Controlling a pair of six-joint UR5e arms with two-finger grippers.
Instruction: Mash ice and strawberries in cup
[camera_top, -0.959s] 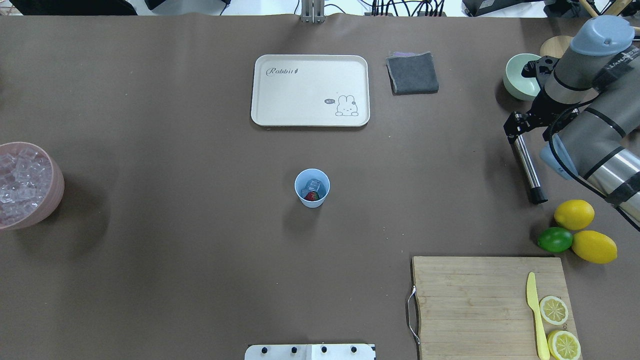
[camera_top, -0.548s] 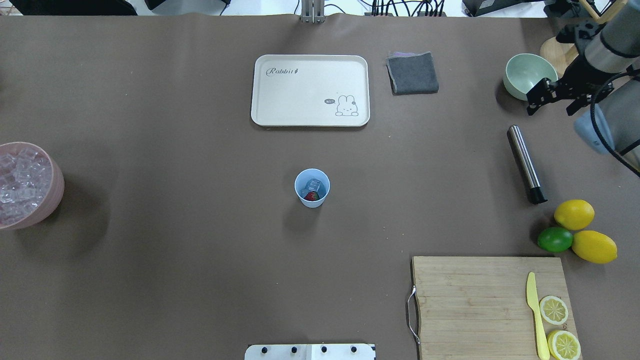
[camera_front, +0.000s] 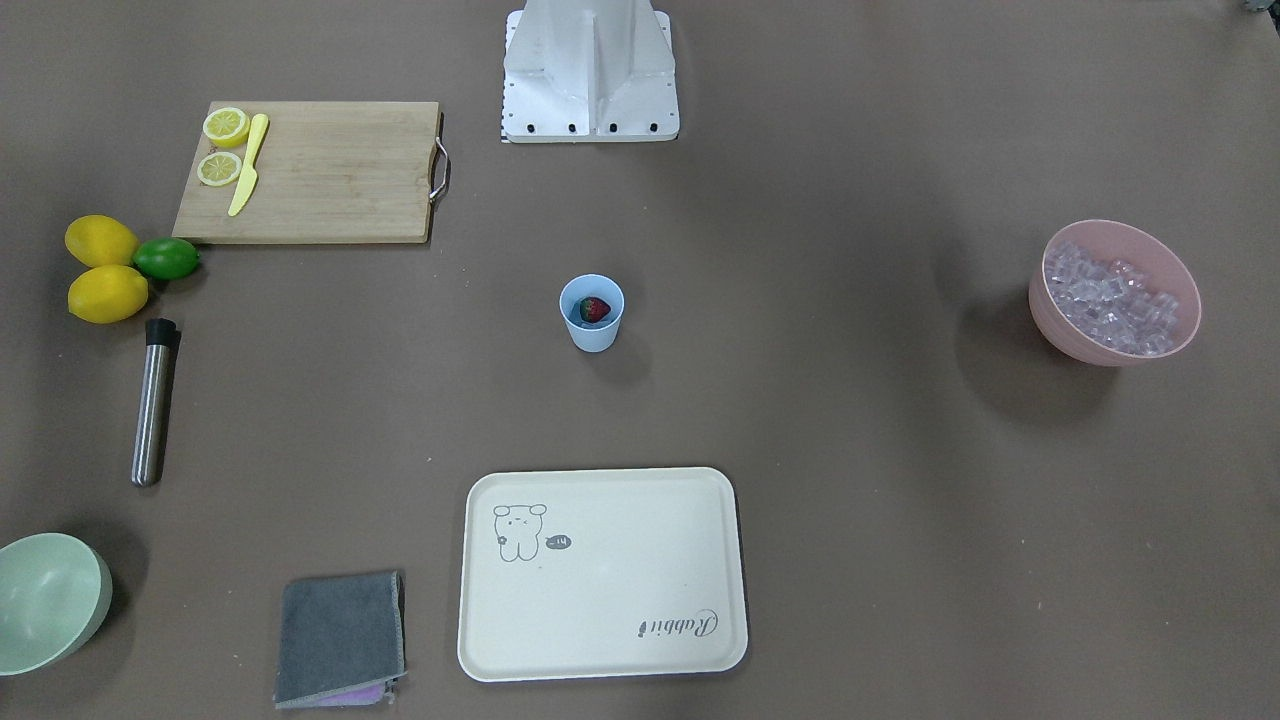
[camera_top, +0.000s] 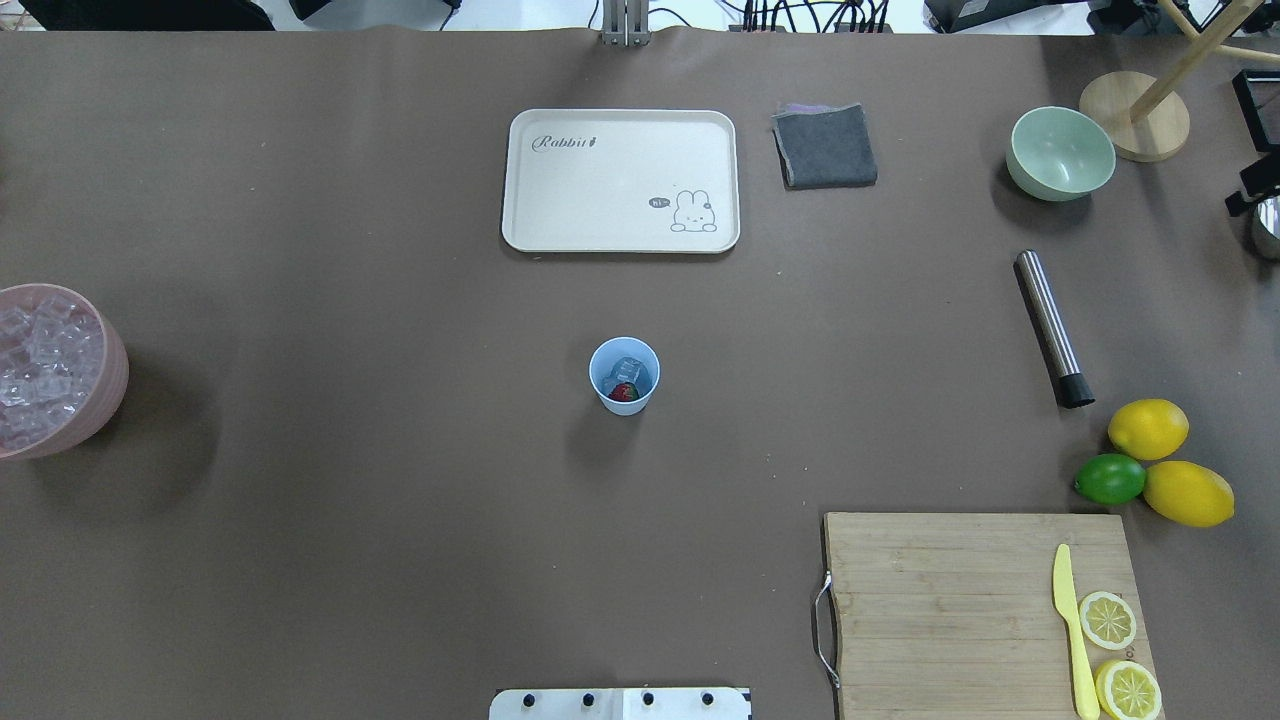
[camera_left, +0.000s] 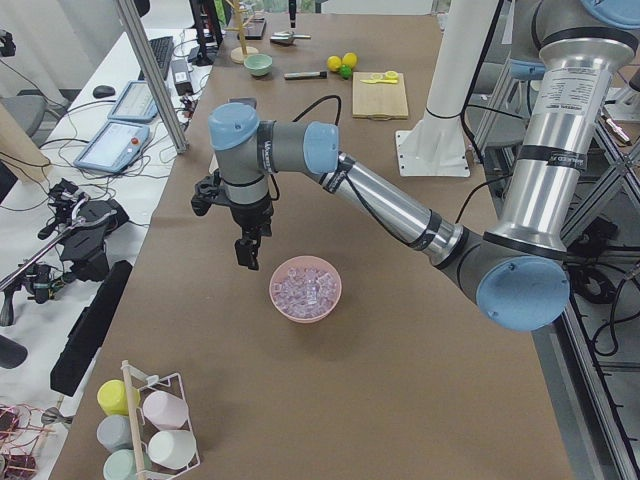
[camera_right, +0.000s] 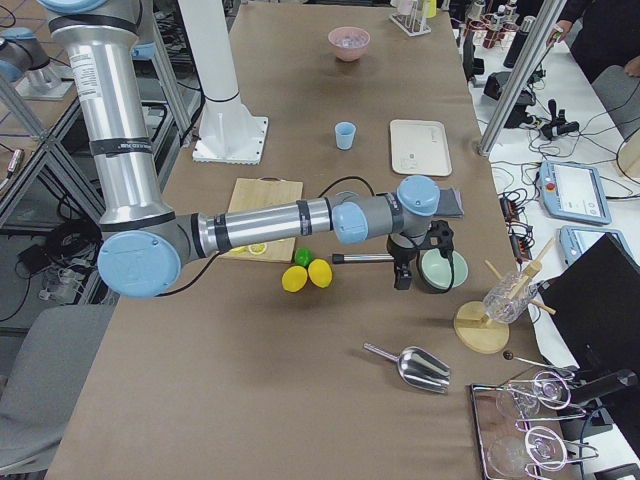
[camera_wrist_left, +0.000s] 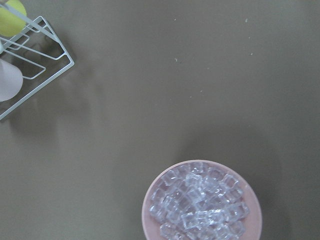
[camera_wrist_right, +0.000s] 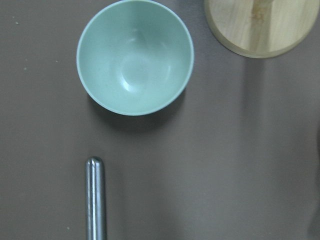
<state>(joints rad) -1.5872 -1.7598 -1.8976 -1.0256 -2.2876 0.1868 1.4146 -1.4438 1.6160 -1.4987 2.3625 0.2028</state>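
Observation:
The light-blue cup (camera_top: 624, 375) stands upright at the table's middle and also shows in the front view (camera_front: 591, 312). In it lie a red strawberry (camera_top: 623, 392) and a few clear ice cubes (camera_top: 628, 369). More ice (camera_front: 1110, 298) fills the pink bowl (camera_top: 110, 385). A steel rod (camera_top: 1050, 327) with a black end lies flat on the table, held by nothing. My left gripper (camera_left: 247, 258) hangs above the table beside the pink bowl. My right gripper (camera_right: 403, 275) hovers near the pale green bowl (camera_wrist_right: 135, 56) and the rod's end. Both grippers are open.
A cream tray (camera_top: 620, 180) and a grey cloth (camera_top: 825, 146) lie at the far side. A cutting board (camera_top: 960, 610) holds a yellow knife and lemon halves. Two lemons and a lime (camera_top: 1110, 479) lie near the rod. A wooden stand (camera_top: 1135, 128) and a wire cup rack (camera_left: 150, 430) stand at the ends.
My right gripper was at the rod's far end, then drew away to the right, almost out of the overhead view. The rod, the cup and its contents have not moved.

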